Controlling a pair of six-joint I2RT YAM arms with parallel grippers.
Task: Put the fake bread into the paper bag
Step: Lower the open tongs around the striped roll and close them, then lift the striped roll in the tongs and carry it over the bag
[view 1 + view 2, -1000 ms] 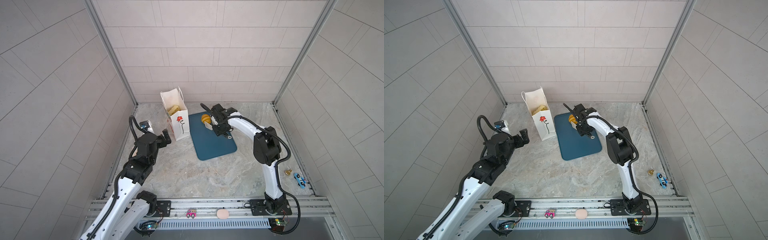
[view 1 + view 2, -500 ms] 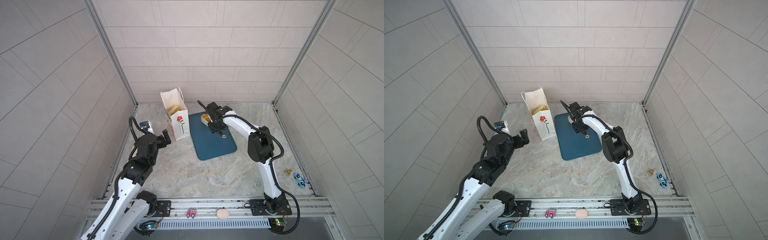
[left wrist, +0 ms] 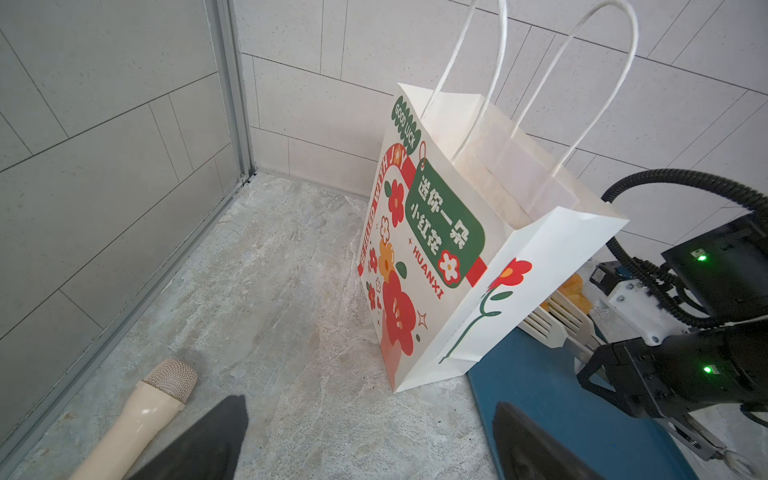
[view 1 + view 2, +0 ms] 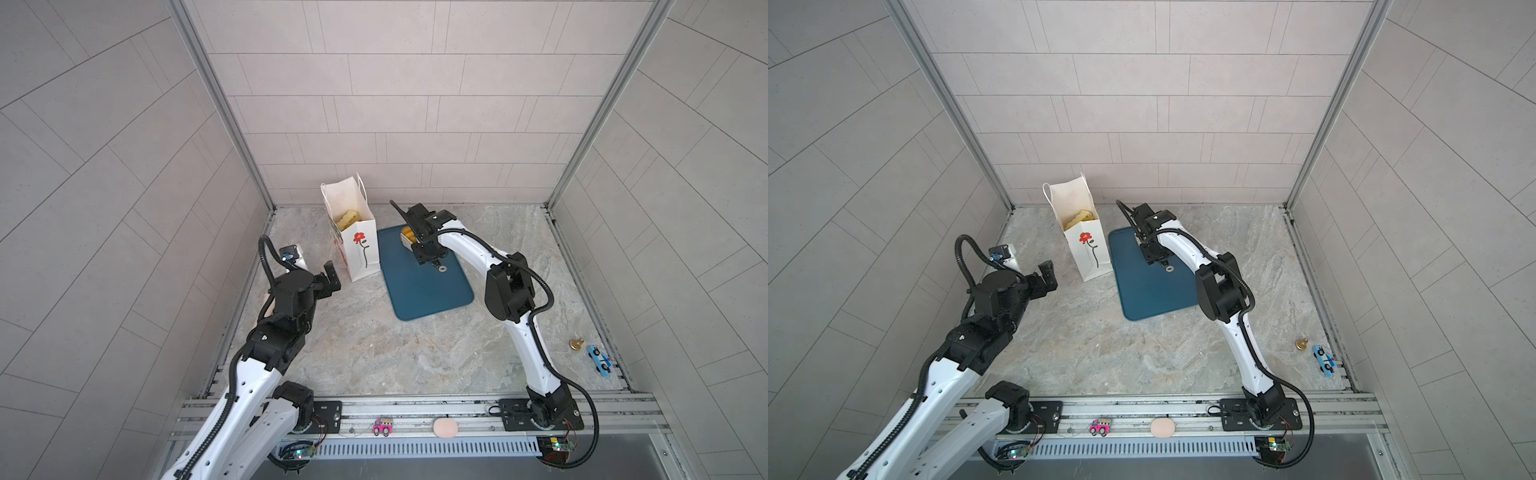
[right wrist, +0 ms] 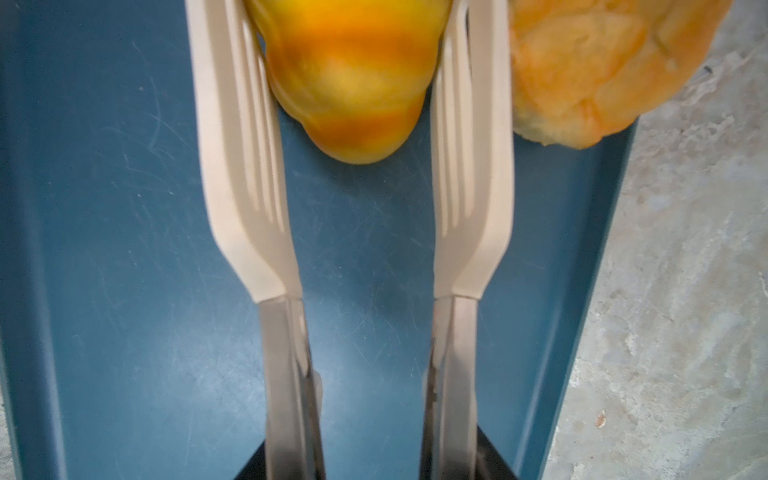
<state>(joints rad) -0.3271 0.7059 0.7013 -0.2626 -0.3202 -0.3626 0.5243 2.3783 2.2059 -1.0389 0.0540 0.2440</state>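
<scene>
The white paper bag [image 4: 357, 245] [image 4: 1090, 249] [image 3: 457, 257] stands upright left of the dark-blue tray [image 4: 424, 291] [image 5: 124, 208], with yellow fake bread [image 4: 348, 218] [image 4: 1079, 217] inside. My right gripper [image 4: 424, 249] [image 5: 370, 461] is shut on white-tipped tongs [image 5: 245, 187] over the tray's far end. The tong blades flank a yellow, brown-striped roll [image 5: 349, 75] [image 4: 407, 230] lying on the tray. A knobbly bun [image 5: 602, 62] lies beside the roll at the tray's edge. My left gripper [image 4: 330, 276] [image 3: 365, 407] hangs open and empty, just left of the bag's base.
A cream toy microphone [image 3: 145, 411] lies on the floor by the left wall. A brass bell [image 4: 576, 344] and a blue toy car [image 4: 599, 360] sit at the right edge. A pink toy car [image 4: 383, 427] and a peach oval [image 4: 444, 427] rest on the front rail.
My right arm has shifted slightly left toward the bag, bringing the tongs around the striped roll. The tong blades have spread a little. The left arm has not moved.
</scene>
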